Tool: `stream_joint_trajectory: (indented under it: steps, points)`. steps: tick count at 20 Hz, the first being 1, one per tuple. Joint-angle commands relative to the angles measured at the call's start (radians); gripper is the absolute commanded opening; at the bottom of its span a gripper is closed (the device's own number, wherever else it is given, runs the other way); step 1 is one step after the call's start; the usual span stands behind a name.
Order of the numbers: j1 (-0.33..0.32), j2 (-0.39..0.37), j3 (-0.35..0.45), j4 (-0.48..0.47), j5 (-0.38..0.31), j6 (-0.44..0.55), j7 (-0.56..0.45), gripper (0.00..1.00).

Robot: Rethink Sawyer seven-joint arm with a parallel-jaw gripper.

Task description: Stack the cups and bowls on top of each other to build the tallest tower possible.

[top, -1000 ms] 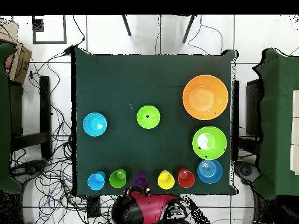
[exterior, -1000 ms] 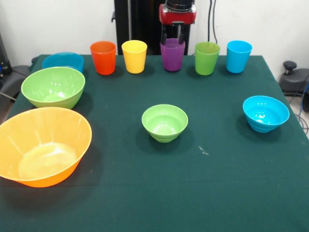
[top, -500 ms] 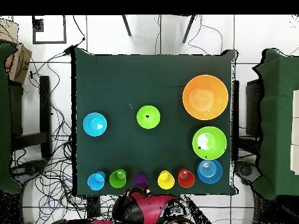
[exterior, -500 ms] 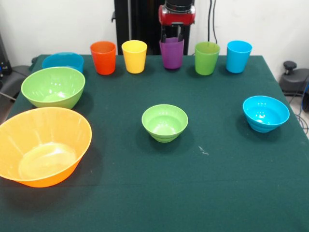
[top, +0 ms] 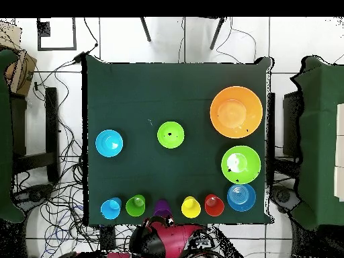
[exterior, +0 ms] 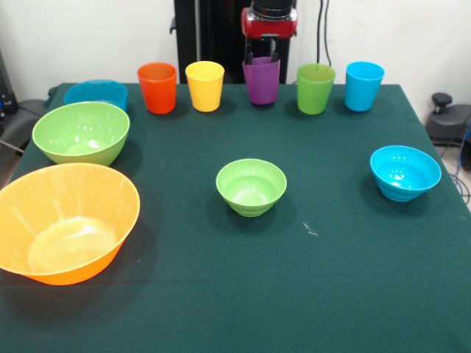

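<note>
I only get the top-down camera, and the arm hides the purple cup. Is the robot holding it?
Observer: No. From the front, the end effector is open at the purple cup's rim.
Operator: Is it up in the air?
Observer: No, it stands on the table. Its base shows higher than the bases of the yellow cup and green cup beside it only because it is farther back.

My front camera sits low at one table (exterior: 346, 294) edge, looking obliquely across the green cloth toward the row of cups (exterior: 261, 81) — fairly close. My overhead camera hangs high, straight down, taking in the whole table (top: 134, 101) and surrounding floor (top: 295, 40) — both share the tabletop.
</note>
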Motion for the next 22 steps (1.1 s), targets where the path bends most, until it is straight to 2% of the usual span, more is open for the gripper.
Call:
stream_joint_trajectory:
  steps: [1,9,17,22]
  points:
    - [0.005,0.023,0.077,-0.138,-0.016,-0.030,0.096,1.00]
    - [-0.018,-0.094,0.114,-0.103,-0.002,0.087,0.074,1.00]
    - [-0.032,-0.128,0.131,-0.088,0.002,0.118,0.071,1.00]
    - [-0.029,-0.104,0.123,-0.103,-0.002,0.102,0.075,1.00]
